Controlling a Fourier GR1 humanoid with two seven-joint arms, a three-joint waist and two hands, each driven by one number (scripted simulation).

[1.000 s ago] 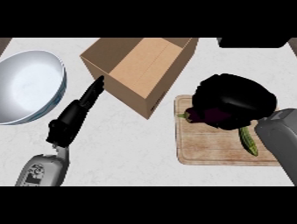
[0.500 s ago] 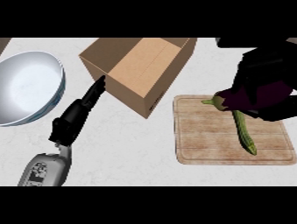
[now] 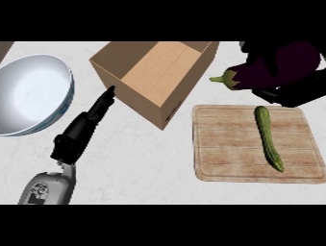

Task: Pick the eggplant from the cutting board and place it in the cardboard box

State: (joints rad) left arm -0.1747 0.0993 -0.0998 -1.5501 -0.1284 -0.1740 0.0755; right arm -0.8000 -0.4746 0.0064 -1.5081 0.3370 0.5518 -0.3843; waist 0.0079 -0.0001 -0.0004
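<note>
R hand (image 3: 300,89) runs off the right edge, so I can't see its forearm. Its fingers (image 3: 265,62) cover part of the eggplant (image 3: 279,65); only stem end and top show. Bowl (image 3: 23,96) is clipped at the left edge. L forearm (image 3: 48,190) is cut off at bottom. Box (image 3: 158,72) far wall is cut at top.

On my feed the eggplant (image 3: 275,67) is a deep dark purple with a green stem cap, and the right hand (image 3: 300,89) around it is plain black. Left hand (image 3: 80,134) is black too, on a grey forearm. Cardboard box (image 3: 158,79) is tan-brown, cutting board (image 3: 229,144) is pale wood with visible grain, cucumber (image 3: 268,137) green, bowl (image 3: 25,93) white-blue, counter (image 3: 144,163) whitish marble.
</note>
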